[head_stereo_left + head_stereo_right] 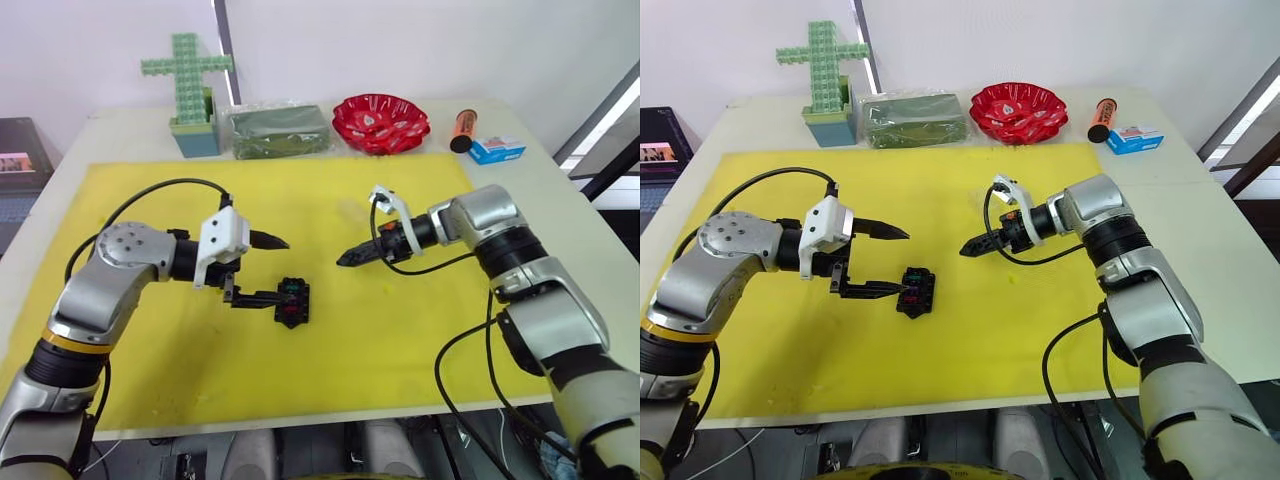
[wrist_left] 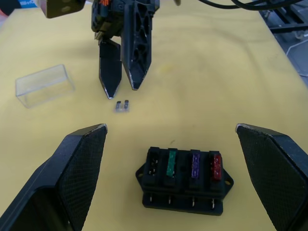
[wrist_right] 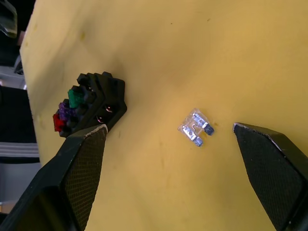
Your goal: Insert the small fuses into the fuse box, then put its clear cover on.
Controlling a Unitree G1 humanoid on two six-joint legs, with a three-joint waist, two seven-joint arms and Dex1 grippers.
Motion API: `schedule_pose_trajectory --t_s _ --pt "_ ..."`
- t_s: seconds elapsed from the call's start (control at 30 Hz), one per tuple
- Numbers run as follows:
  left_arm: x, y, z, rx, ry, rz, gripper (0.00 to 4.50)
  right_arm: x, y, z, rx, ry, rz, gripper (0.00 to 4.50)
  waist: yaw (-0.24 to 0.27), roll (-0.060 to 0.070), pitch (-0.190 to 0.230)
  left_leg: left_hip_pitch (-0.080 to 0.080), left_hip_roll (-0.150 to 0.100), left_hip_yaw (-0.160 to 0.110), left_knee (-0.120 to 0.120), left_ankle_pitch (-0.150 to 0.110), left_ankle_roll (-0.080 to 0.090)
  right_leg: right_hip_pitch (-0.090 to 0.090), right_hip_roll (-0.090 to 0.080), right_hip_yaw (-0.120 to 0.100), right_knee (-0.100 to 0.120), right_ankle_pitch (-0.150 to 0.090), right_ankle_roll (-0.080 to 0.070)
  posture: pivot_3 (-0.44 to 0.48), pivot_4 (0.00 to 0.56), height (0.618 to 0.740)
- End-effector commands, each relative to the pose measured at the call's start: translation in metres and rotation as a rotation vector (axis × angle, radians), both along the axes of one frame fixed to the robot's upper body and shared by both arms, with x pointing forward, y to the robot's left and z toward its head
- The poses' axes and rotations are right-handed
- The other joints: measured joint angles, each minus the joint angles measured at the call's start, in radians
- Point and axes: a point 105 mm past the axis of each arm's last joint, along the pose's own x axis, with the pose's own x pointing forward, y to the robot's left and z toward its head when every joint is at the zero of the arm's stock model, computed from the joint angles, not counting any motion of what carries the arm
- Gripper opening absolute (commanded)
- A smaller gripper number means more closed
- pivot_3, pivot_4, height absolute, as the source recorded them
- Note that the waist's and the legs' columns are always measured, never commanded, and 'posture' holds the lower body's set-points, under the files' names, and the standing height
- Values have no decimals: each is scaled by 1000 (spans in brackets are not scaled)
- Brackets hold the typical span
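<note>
Yellow mat [image 1: 400, 340], both fingers pairs spread wide and empty: left gripper [image 1: 283, 270] beside fuse box [image 1: 292, 301], right gripper [image 3: 168, 183] around loose fuse [image 3: 196, 128].

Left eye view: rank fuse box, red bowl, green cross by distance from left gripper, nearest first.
From the left gripper:
1. Fuse box, right at its lower fingertip on the yellow mat.
2. Green cross, at the table's far left edge.
3. Red bowl, far edge, right of centre.

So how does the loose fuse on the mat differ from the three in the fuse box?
The loose fuse lies flat on the yellow mat, prongs exposed; the green fuse, purple fuse and red fuse stand seated in the fuse box. It looks pale greyish; theirs are vivid. All are small blade fuses.
</note>
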Motion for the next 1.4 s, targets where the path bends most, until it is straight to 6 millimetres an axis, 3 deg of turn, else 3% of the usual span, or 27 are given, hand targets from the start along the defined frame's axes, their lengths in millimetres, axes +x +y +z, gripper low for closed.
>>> schedule_pose_trajectory --t_s 0.03,0.3,0.93,1.03,1.17,1.4 --pt "-4 2 7 12 -43 -6 4500 0 5 6 18 3 29 4474 0 0 0 0 0 0 0 0 0 0 0 0 0 0 0 0 150 740" --pt "-5 2 7 13 -46 4 4500 -11 15 -3 63 103 75 4474 -1 0 0 0 0 0 0 0 0 0 0 0 0 0 0 0 150 740" --pt "-8 5 3 28 -49 19 4500 -7 18 -19 85 169 5 4474 -3 0 0 1 0 0 0 0 0 0 0 0 1 0 0 0 150 740" --pt "-8 6 2 29 -49 19 4500 -7 21 -20 91 168 7 3814 -5 0 0 1 0 0 0 0 0 0 0 0 1 0 0 0 150 740" --pt "-7 6 2 30 -49 21 4500 -6 20 -22 80 168 -7 2490 -4 0 0 1 0 0 0 0 0 0 1 0 1 0 0 0 150 740" --pt "-8 7 1 35 -48 21 4500 -3 17 -24 74 167 -30 2490 -4 0 0 1 0 0 0 0 0 0 0 0 1 0 0 0 150 740"
